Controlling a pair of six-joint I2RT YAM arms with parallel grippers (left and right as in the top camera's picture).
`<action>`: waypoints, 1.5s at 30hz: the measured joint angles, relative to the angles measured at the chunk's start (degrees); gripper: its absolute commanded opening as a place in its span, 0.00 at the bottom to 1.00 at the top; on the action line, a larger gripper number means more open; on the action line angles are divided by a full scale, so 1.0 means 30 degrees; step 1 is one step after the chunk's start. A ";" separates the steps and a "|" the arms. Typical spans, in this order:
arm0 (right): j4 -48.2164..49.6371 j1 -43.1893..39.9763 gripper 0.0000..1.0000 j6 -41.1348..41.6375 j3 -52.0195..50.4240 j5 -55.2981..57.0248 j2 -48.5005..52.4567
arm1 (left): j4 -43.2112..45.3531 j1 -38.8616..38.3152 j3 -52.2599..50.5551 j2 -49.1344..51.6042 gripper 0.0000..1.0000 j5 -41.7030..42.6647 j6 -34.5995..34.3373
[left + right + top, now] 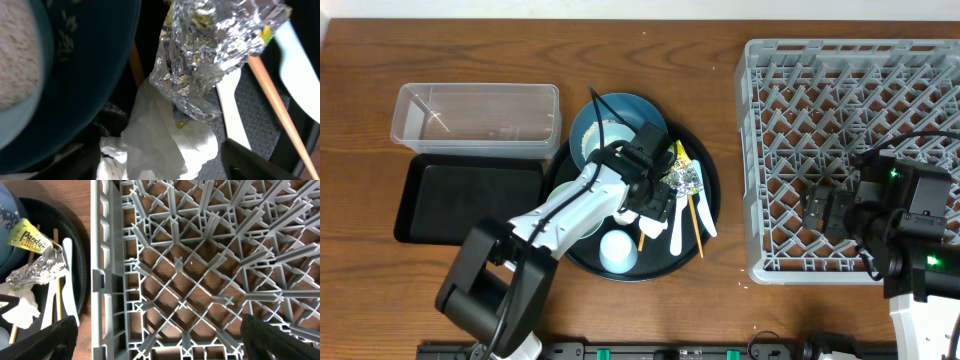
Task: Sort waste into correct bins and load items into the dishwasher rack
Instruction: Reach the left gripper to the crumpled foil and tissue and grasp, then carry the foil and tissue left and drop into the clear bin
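- Left wrist view puts your left claw [160, 167] low over the tissue [155, 145], its dark fingers standing apart at either side of the white wad, with nothing pinched yet.
- Just above the tissue lies the wrapper [210, 50], its silver foil overlapping the tissue's top edge. The dish [85, 75] sits close on the left, and a spoon [235, 115] and a chopstick [275, 100] lie on the right.
- You appear to be on the waste-sorting step, picking tissue off the round tray [713, 190].
- For the next move, close on the tissue alone. The foil is so close that a wide bite could take both, and the dish rim leaves little room on that side.
- Then lift straight up and carry left to the bins. The tub [475, 120] and the black tray [470, 200] sit one behind the other on the tabletop [360, 60], right next to the round tray.
- One cup [618, 250] waits on the round tray's near edge, not yet loaded.
- Farthest off, your right claw [160, 342] hangs wide open and empty over the rack [850, 150], which seems to hold no items yet.
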 measured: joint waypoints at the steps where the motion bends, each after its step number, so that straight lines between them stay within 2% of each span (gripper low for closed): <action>1: 0.0000 0.0000 0.99 0.0000 0.0000 0.0000 0.0000 | 0.0000 -0.0022 0.0000 0.0066 0.60 -0.0007 -0.0007; 6: -0.0007 0.0000 0.99 0.0000 0.0000 0.0000 0.0000 | 0.0146 -0.0058 0.0000 0.0117 0.46 0.0000 -0.0007; 9: -0.0022 0.0000 0.99 0.0000 0.0000 0.0000 0.0000 | 0.0240 -0.0058 0.0000 0.0117 0.31 -0.0007 -0.0022; 12: -0.0058 0.0000 0.99 0.0000 0.0000 0.0000 0.0000 | 0.0299 -0.0058 0.0000 0.0117 0.11 -0.0015 -0.0029; 14: -0.0080 0.0000 0.99 0.0000 0.0000 0.0000 0.0000 | 0.0299 -0.0058 0.0000 0.0117 0.06 -0.0022 -0.0007; 22: -0.0153 0.0000 0.99 0.0000 0.0000 0.0000 0.0000 | 0.0270 -0.0058 0.0000 -0.0583 0.06 -0.0313 0.0066; 30: -0.0299 0.0000 0.99 0.0000 0.0000 0.0000 0.0000 | 0.0138 0.0401 0.0029 -0.4998 0.06 -0.1566 0.0066; 38: -0.0299 0.0000 0.99 0.0000 0.0000 0.0000 0.0000 | 0.0379 0.4357 0.0066 -0.6747 0.06 -0.3024 0.0066; 45: -0.0306 0.0000 0.99 0.0000 0.0022 0.0000 0.0000 | 0.3665 0.8699 0.0080 -0.6747 0.06 -0.3308 0.0066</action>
